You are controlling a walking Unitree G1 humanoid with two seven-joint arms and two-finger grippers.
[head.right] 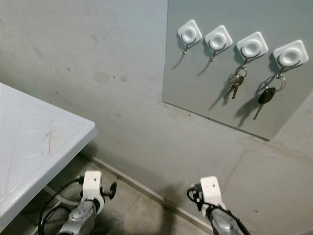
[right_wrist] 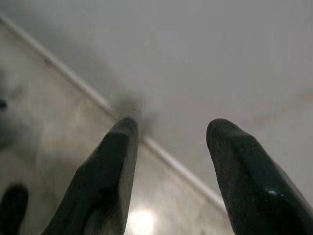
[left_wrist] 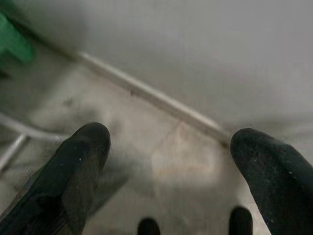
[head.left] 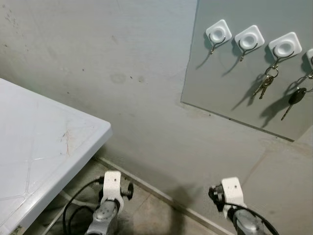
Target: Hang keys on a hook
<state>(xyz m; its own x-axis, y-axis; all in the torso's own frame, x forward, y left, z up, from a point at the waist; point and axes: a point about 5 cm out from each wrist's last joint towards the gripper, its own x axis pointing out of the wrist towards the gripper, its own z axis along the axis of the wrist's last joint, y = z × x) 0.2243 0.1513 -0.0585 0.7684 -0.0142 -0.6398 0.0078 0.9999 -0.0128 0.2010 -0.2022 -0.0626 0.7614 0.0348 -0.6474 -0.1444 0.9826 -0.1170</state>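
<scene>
Four white hooks (head.right: 251,48) in a row on the grey panel (head.right: 205,98): two bare, two carrying keys, two small metal keys on one and a black-headed key (head.right: 264,97) on the other. Below the panel, two claws, left claw (left_wrist: 166,161) and right claw (right_wrist: 171,147), both spread wide, empty, over floor (left_wrist: 161,161). One white table (head.left: 44,142) left of the panel.

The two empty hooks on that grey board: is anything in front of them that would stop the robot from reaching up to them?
Nothing visible does. The two empty hooks stand clear on the grey board, with bare wall below them. The left gripper and right gripper hang low and open near the floor. The other two hooks already carry keys.
</scene>
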